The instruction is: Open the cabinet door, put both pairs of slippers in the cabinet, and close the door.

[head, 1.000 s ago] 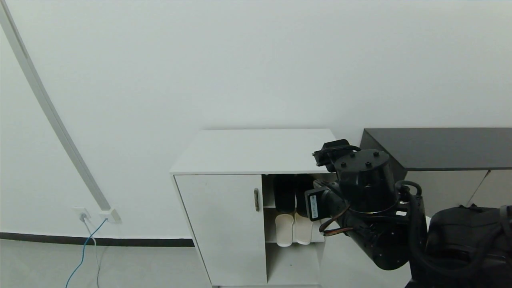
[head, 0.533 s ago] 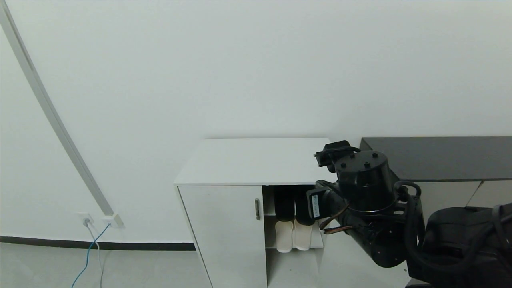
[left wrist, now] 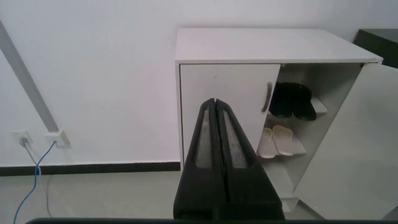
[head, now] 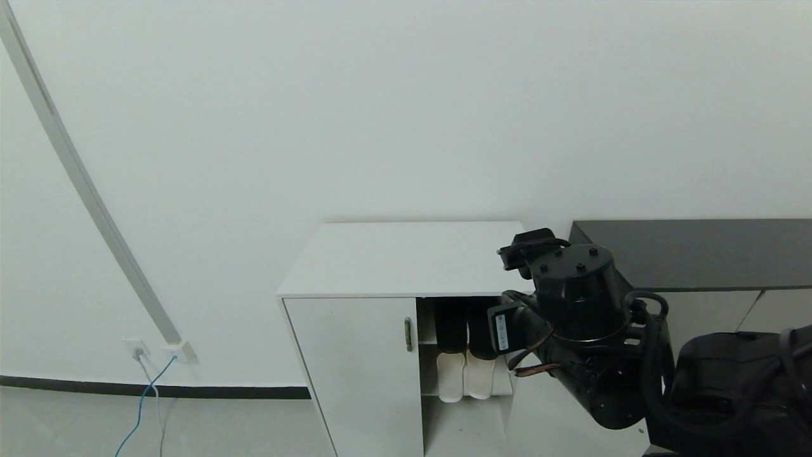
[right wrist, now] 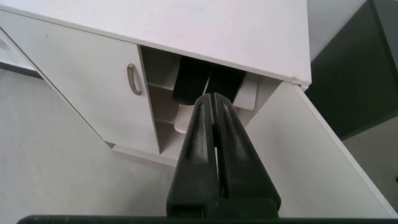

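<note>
Inside the boxy white cabinet point(head: 399, 257), black slippers point(head: 451, 324) and white slippers point(head: 451, 376) sit shelved, so I reckon only closing's left: my right gripper point(right wrist: 215, 99), pinched together and empty, should shove the open flat white door point(right wrist: 311, 162) closed.

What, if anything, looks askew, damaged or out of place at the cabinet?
Nothing stands out. The black slippers lie side by side on the upper shelf, and the white slippers lie side by side on the shelf below. The right door stands open and the left door is shut. No damage shows.
</note>
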### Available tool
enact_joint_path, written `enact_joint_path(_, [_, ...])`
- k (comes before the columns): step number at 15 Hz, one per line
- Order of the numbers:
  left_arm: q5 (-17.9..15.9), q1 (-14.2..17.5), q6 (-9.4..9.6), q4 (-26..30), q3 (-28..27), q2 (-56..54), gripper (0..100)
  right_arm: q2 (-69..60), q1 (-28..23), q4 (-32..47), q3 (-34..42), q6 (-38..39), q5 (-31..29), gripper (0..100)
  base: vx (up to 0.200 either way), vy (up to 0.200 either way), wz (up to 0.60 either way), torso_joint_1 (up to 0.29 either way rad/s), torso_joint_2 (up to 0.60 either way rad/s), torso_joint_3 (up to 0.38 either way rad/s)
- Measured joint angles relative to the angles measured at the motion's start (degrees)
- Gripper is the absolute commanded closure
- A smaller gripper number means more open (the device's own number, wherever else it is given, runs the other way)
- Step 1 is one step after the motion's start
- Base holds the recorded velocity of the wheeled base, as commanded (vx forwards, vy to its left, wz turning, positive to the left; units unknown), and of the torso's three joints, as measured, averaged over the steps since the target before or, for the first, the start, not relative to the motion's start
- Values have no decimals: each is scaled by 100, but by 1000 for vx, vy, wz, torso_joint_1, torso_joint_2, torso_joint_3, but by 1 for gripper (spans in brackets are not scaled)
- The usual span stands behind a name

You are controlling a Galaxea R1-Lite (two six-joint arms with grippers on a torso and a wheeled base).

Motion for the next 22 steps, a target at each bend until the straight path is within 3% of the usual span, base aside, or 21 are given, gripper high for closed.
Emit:
enact_joint_path(4, [0, -10, -5, 2, 2, 0, 100, 6, -18, 0, 0, -2, 1, 100, 0, 0, -600, 5, -2, -1])
enact_joint_path(10, [0, 0, -5, -2, 0, 0, 100, 12, -63, -9, 38, 0, -2, 100, 0, 0, 0, 0, 0, 0])
enact_joint_path(16, [0, -2, -7, -2, 2, 0, 100, 45, -113, -20, 80, -82, 0, 100, -200, 0, 0, 5, 6, 1])
enact_joint_path(22, [1, 0, -7, -7, -1, 0, 100, 95, -400, -44, 57, -172, 15, 100, 0, 0, 0, 0, 0, 0])
